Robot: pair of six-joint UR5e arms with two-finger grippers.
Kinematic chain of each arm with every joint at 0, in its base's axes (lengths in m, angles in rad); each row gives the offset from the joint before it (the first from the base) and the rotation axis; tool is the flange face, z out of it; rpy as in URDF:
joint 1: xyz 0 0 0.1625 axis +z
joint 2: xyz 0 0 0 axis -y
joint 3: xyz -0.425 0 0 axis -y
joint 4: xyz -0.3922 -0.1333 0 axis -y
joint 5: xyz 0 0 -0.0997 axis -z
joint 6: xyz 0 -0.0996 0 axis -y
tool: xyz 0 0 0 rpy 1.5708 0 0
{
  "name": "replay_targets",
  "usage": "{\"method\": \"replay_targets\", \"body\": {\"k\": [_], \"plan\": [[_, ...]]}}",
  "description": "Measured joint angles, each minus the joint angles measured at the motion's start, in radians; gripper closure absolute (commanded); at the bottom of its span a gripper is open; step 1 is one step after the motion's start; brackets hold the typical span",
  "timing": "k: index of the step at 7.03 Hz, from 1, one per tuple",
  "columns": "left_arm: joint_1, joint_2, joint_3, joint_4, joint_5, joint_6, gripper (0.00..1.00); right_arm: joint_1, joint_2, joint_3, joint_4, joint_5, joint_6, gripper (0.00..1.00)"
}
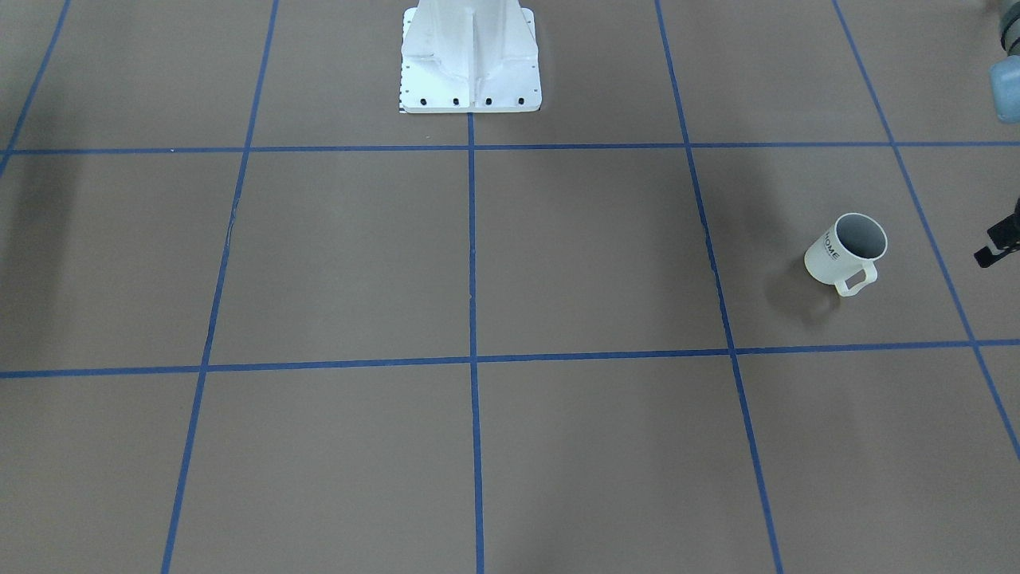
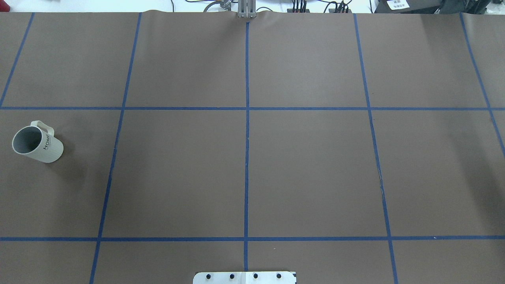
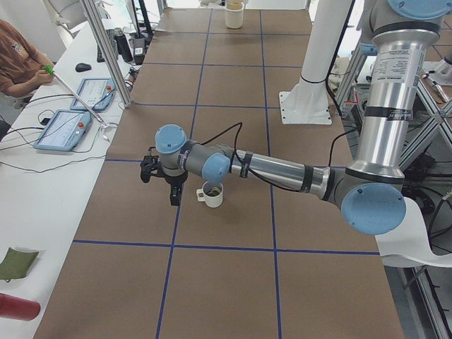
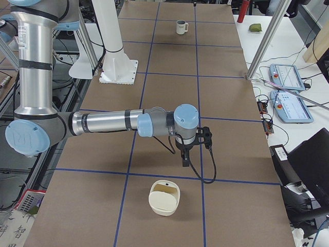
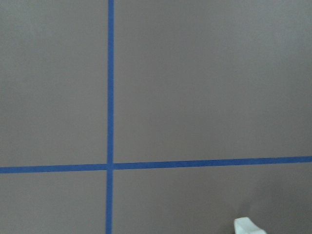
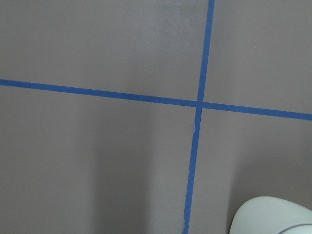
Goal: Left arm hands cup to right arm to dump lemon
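The cream-white cup [image 1: 846, 253] with black "HOME" lettering stands upright on the brown table, at the left in the overhead view [image 2: 37, 144]. In the exterior left view the cup [image 3: 212, 195] holds the yellow-green lemon slice [image 3: 212, 191]. My left gripper [image 3: 174, 192] hangs beside the cup, a little apart from it. Only a black bit of it shows at the right edge of the front-facing view [image 1: 1000, 241], but it is open. My right gripper [image 4: 185, 157] points down over bare table at the other end. It is open.
A cream container [image 4: 164, 200] sits on the table near my right gripper. Its rim shows in the right wrist view [image 6: 273, 217]. The white robot base [image 1: 470, 60] stands at the table's middle back. Blue tape lines grid the table. Operator tablets [image 3: 67, 128] lie beyond the edge.
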Motion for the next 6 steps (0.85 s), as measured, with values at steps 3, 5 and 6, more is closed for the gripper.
{"method": "replay_targets", "body": {"k": [3, 5, 6], "plan": [[0.158, 0.126, -0.106, -0.083, 0.108, -0.175, 0.0, -0.015, 0.01, 0.013, -0.001, 0.003, 0.001, 0.0], [0.253, 0.169, -0.11, -0.172, 0.166, -0.275, 0.0, -0.016, 0.012, 0.018, -0.002, 0.006, 0.001, 0.0], [0.277, 0.174, -0.105, -0.186, 0.174, -0.295, 0.0, -0.016, 0.012, 0.018, -0.002, 0.012, 0.001, 0.0]]}}
